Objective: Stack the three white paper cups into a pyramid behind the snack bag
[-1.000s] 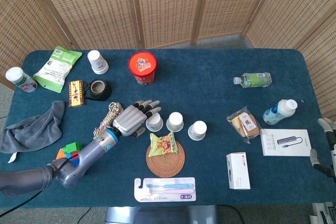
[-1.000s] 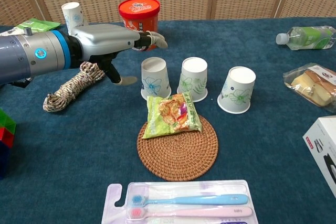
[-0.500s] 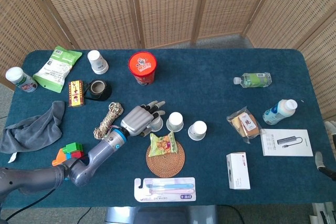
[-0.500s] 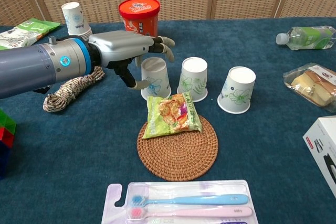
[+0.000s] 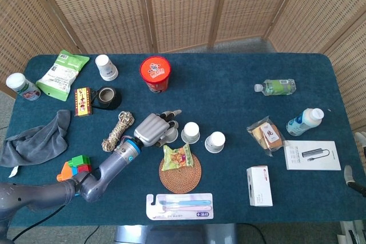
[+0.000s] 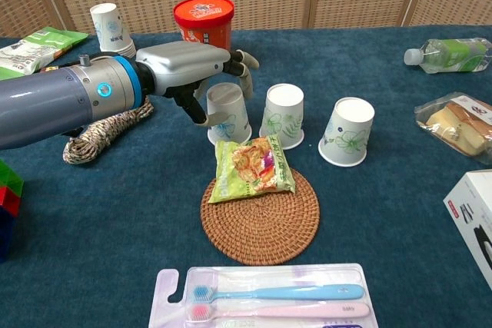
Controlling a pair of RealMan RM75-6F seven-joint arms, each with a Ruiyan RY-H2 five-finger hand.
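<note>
A: What is the biggest thing here?

B: One table (image 5: 229, 84) with a dark blue cloth. On it, one left hand (image 6: 188, 63) on a grey arm (image 6: 54, 101).

A: And its fingers (image 6: 244, 59)?

B: They reach over the top of the nearest of three white paper cups (image 6: 227, 113), with the thumb against that cup's near side. Whether they truly grip it I cannot tell. The cup stands upside down on the table.

A: The other two cups?

B: Both upside down, in a row away from the fingers: a second cup (image 6: 283, 115) just beside the first, a third cup (image 6: 348, 130) further off, tilted a little. A stack of other cups, upside down, stands well behind the arm.

A: The snack bag?

B: One snack bag (image 6: 250, 167), just in front of the fingers, lying partly on one round woven mat (image 6: 261, 217). The three cups stand behind it.

A: What else?

B: One red tub (image 6: 204, 22) behind the fingers, one coil of rope (image 6: 104, 132) beside the arm, and one pack of two toothbrushes (image 6: 265, 301) at the near edge.

A: The right hand (image 5: 354, 178)?

B: Only a sliver shows at the table's far right edge in the head view; its state cannot be told.
</note>
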